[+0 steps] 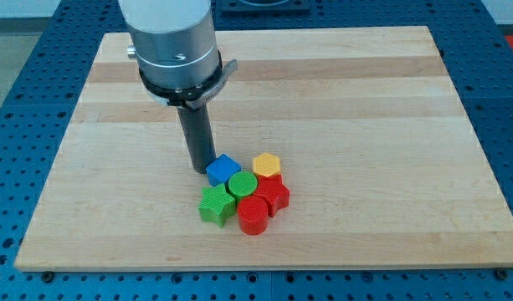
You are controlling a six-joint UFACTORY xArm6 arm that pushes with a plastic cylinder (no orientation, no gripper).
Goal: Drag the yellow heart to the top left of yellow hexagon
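**No yellow heart showing, and a tight cluster waiting to scatter**

Nearest the view's bottom, a red cylinder (pixel 253 216) and a green star-like block (pixel 216 205) are sitting at the front of a packed cluster. Just behind them, a second red block (pixel 274 196), its shape unclear, and a green cylinder (pixel 242 184) are pressing close together. Behind those, a blue cube (pixel 223 168) and the yellow hexagon (pixel 267 164) are forming the cluster's far edge.

My tip (pixel 202 170) is resting on the wooden board (pixel 365 100) at the blue cube's left side, touching it or nearly so. It is a bare rod with nothing to open or close, so it is gripping nothing.

The yellow heart is not showing anywhere; it may be hiding behind the arm's body (pixel 172 42) towards the view's top, but I cannot tell.

The main risk is that I am starting a push without having located the heart. Any move towards the view's right would be driving the blue cube into the hexagon, shifting the very reference I am aiming for. The neighbours are packed so closely that one nudge is likely to be spreading through all of them.
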